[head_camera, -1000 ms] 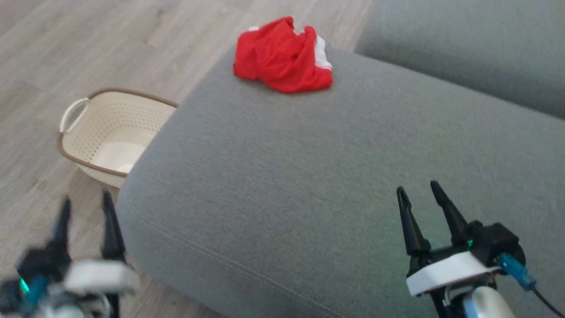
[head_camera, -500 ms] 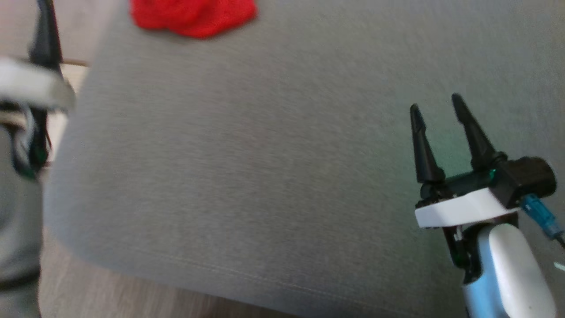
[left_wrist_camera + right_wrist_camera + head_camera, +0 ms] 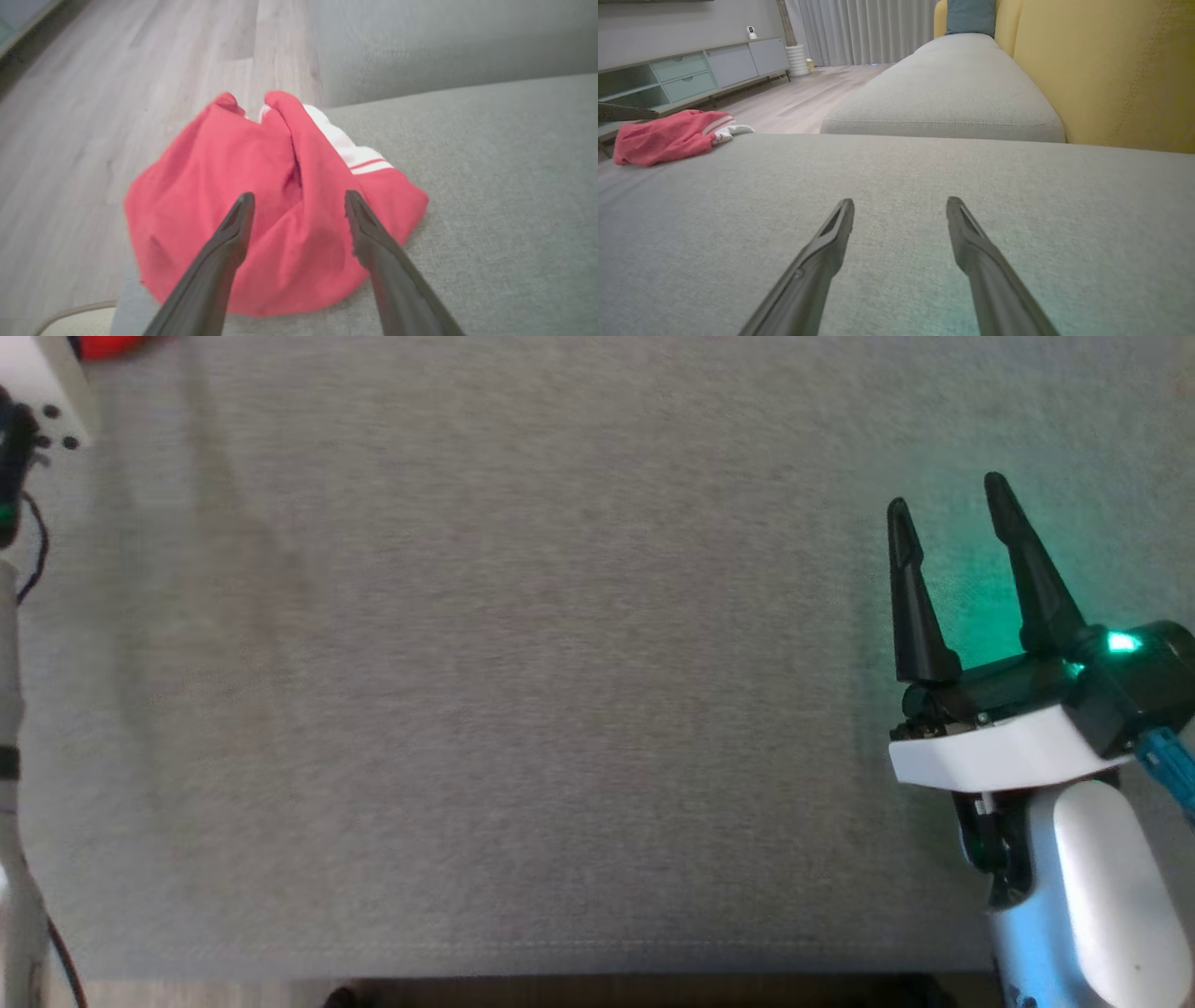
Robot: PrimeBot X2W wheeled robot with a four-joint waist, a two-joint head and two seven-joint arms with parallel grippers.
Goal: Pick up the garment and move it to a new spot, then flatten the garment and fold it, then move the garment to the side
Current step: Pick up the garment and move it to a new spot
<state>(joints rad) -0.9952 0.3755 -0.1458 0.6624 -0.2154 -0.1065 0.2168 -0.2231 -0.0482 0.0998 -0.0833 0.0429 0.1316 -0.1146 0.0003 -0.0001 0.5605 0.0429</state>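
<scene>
The garment is a crumpled red piece with white trim, lying near the far left corner of the grey sofa cushion. In the left wrist view my left gripper hovers just above it, open, fingers spread over the red cloth with nothing held. A sliver of the garment shows at the head view's top left, by the left wrist housing. The garment also lies far left in the right wrist view. My right gripper stands open over bare cushion at the right, empty.
A second grey cushion lies beyond, with yellow backrests to the right. Wooden floor runs past the cushion's left edge, and a cream basket rim sits below it. A low cabinet stands along the far wall.
The head camera has tilted down and right, so the garment slid to the top left corner and the basket left the picture. My left arm has reached out toward the garment.
</scene>
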